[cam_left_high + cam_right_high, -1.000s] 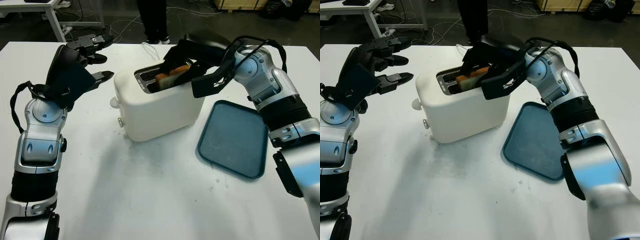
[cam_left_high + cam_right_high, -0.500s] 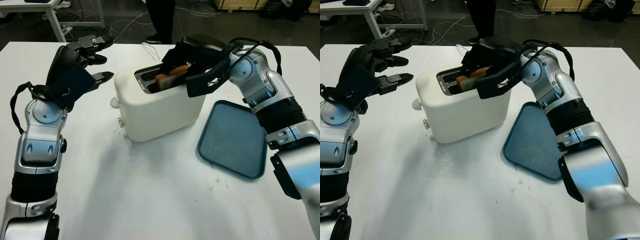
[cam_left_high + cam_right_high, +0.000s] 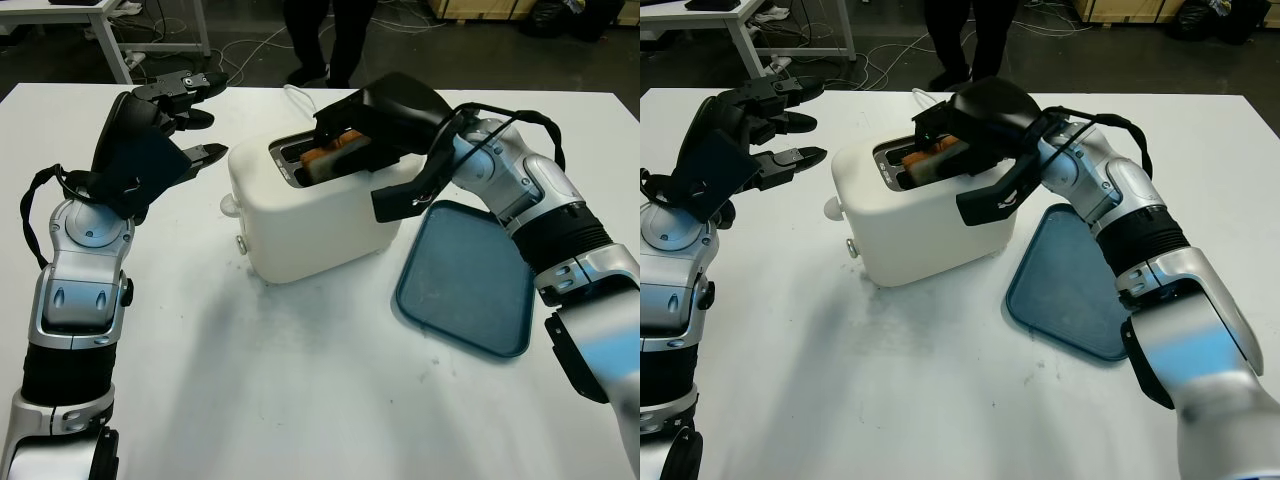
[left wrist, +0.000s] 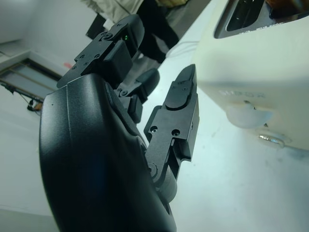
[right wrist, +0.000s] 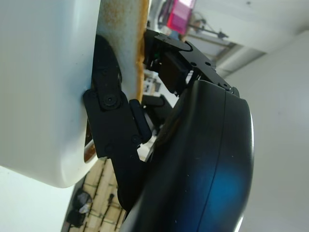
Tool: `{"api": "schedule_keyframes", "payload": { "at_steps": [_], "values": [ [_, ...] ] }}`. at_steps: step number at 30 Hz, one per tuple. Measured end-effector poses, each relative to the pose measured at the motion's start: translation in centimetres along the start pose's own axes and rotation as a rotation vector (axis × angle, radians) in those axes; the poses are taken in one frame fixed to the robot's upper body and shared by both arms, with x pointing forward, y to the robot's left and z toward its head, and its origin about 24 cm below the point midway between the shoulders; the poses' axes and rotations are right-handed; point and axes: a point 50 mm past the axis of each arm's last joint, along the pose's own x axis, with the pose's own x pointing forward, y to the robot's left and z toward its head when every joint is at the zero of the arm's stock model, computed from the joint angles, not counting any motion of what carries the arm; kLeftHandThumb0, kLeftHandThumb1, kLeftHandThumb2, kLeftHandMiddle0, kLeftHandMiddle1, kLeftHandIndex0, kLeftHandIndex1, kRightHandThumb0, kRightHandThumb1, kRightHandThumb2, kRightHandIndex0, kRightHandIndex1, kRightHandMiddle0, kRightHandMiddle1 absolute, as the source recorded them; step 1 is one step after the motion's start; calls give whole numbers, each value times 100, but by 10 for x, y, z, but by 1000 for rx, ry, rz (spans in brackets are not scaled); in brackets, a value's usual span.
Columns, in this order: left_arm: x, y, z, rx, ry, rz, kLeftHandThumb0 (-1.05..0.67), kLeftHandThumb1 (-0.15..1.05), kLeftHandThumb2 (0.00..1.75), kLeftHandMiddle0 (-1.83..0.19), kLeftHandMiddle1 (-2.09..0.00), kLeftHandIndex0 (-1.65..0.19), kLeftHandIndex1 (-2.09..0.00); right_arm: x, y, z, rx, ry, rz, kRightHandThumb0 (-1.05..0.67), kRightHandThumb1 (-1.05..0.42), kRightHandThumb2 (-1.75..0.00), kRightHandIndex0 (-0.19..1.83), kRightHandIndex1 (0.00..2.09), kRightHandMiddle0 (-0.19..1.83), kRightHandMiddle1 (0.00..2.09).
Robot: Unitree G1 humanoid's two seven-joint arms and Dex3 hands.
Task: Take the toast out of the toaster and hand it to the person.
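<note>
Toaster (image 3: 310, 215) on white table (image 3: 300, 390); right hand (image 3: 345, 135) grips toast (image 3: 325, 157), left hand (image 3: 165, 110) open.

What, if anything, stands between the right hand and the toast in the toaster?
Nothing visible does: the right hand is already at the toast, its fingers around the slice in the slot of the white toaster. The left hand, open, is off to the toaster's side.

white toaster (image 3: 315, 215), golden-brown toast (image 3: 333, 152), dark blue tray (image 3: 468, 280), black hands.
</note>
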Motion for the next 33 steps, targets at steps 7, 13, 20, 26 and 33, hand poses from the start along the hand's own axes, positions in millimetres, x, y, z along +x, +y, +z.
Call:
{"api": "schedule_keyframes", "payload": {
  "at_steps": [7,13,20,26,33],
  "values": [
    [0,0,0,0,1,0,-26,92,2,-34,-77,-59,-8,0,-3,-7,-18,21,-60,-43,-92,-26,111,175,82,175],
    [0,0,-1,0,3,0,-26,92,2,-34,-77,-59,-8,1,-23,-13,-32,47,-138,-46,-92,-31,106,175,77,175],
    [0,0,-1,0,3,-1,-26,92,1,-34,-78,-59,-8,2,-60,-21,-22,89,-273,-47,-92,-35,103,175,75,174],
    [0,0,-1,0,3,-1,-27,92,1,-34,-79,-59,-8,-1,-71,-31,31,144,-325,-49,-92,-41,101,175,73,175],
    [0,0,-1,-1,5,0,-27,92,2,-33,-79,-58,-8,-6,-86,-43,116,215,-382,-51,-92,-43,106,175,79,175]
  ]
}}
